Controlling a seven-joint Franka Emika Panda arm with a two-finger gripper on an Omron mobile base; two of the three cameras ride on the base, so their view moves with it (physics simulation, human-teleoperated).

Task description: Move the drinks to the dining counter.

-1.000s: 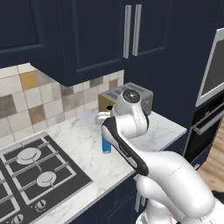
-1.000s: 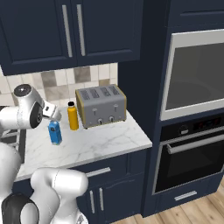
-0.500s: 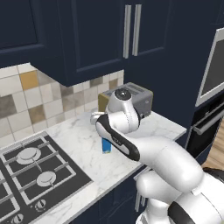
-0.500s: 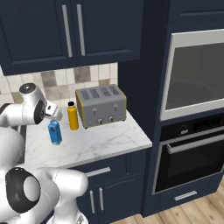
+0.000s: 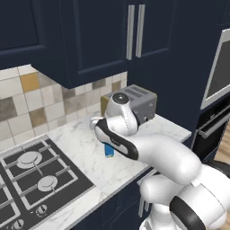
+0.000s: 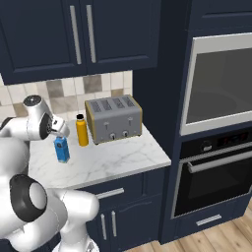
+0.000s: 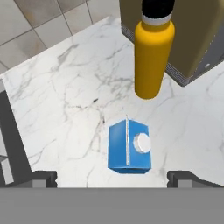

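Two drinks stand on the marble counter next to the toaster. One is a blue gable-top carton with a white cap. The other is a taller yellow-orange bottle with a black cap, just behind the carton. My gripper hangs open above the carton and points down at it. Its fingertips stand wide to either side, touching nothing. The dining counter is out of view.
A steel toaster stands close behind the bottle, against the tiled wall. A gas stove lies left of the carton. Navy wall cabinets hang overhead. A tall oven unit bounds the counter on the right.
The arm has swung a little to the left, bringing the hand over the blue carton. The jaws have stayed open and the drinks have not moved.
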